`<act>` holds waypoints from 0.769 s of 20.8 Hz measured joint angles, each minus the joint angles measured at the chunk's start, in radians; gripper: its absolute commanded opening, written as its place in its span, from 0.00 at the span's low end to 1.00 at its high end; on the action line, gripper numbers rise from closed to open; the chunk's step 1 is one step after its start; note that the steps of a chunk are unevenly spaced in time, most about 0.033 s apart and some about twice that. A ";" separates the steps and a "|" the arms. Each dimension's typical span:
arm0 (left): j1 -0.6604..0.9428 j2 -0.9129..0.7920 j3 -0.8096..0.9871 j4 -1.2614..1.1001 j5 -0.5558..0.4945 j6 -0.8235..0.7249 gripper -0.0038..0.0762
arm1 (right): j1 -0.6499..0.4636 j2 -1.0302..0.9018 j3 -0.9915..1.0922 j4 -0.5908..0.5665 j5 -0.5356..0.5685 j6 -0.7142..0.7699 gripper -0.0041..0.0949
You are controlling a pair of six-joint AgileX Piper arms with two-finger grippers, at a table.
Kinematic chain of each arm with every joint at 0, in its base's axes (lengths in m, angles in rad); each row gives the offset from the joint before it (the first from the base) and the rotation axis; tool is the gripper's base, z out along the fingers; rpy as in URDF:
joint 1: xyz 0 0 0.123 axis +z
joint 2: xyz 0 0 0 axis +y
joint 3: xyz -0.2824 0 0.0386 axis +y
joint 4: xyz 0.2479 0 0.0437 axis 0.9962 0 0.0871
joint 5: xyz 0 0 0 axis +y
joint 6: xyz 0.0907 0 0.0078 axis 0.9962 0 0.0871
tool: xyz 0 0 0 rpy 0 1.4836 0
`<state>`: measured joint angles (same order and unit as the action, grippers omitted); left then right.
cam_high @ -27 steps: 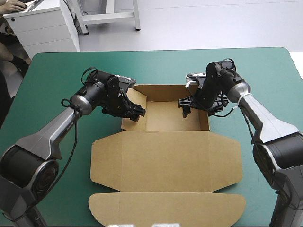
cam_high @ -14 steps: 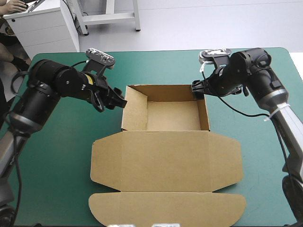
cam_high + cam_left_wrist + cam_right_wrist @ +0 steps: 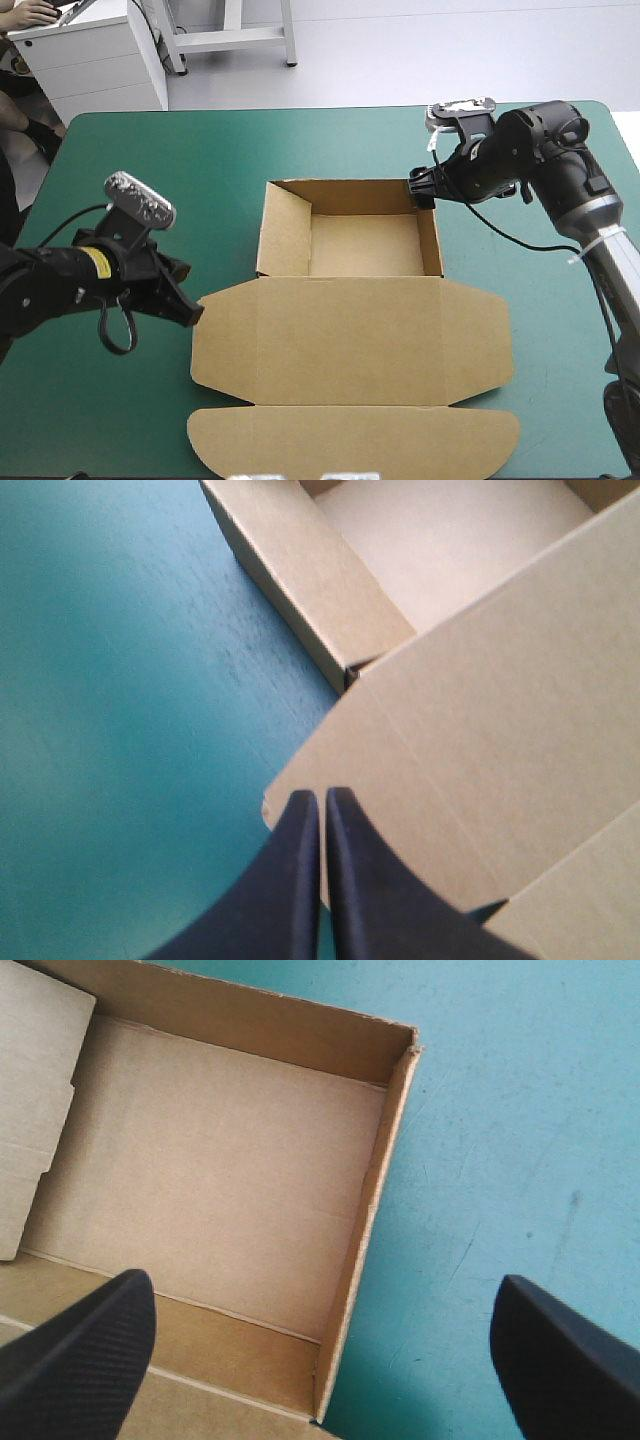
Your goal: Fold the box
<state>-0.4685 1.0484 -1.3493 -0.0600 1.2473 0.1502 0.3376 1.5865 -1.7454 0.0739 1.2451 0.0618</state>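
The brown box stands as an open tray with its four walls up. Its lid lies flat toward the table's front, ending in a rounded front flap. My left gripper is shut and holds nothing. In the left wrist view the left gripper hovers at the lid's rounded left corner, with the tray's left wall ahead. My right gripper is open above the tray's far right corner. In the right wrist view the right gripper straddles the tray's right wall without touching it.
The teal-green cover shows on every side of the box. A white cabinet stands beyond the table's far left corner. The table's right edge is close behind the right arm.
The left gripper has left the tray's left wall and swung back toward the front left, ending at the lid's corner. The right gripper lifted out of the tray to its far right corner.
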 measured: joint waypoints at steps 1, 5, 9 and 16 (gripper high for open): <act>0.000 -0.028 0.042 -0.001 0.000 0.000 0.04 | 0.000 0.007 0.000 0.000 0.000 0.000 0.89; 0.000 -0.145 0.244 -0.001 0.000 -0.013 0.04 | 0.000 0.073 0.000 0.000 0.000 0.000 0.88; 0.000 -0.266 0.463 -0.001 -0.006 -0.036 0.04 | 0.000 0.179 0.000 0.000 -0.003 0.000 0.88; 0.000 -0.407 0.575 -0.001 -0.009 -0.068 0.04 | 0.000 0.363 0.000 -0.026 -0.015 0.003 0.57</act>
<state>-0.4685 0.6414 -0.7739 -0.0609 1.2383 0.0818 0.3376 1.9494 -1.7454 0.0477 1.2304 0.0649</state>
